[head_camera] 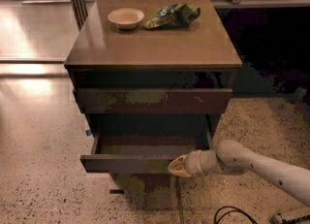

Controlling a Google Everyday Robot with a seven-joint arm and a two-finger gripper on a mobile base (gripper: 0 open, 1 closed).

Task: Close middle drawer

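Note:
The middle drawer (127, 163) is a dark brown shallow box with a plain low front. It stands pulled out of the cabinet, and its inside shows empty. My gripper (178, 167) sits at the right part of the drawer's front panel, touching it or very close. My white arm (256, 162) reaches in from the lower right. Above the open drawer is a taller drawer front (152, 101) with pale scratch marks, nearly flush with the cabinet.
The cabinet top (155, 48) holds a pale bowl (126, 17) and a green snack bag (172, 14) at the back. Speckled floor lies around the cabinet. A dark cable (232, 214) lies on the floor at the lower right. Railings stand behind.

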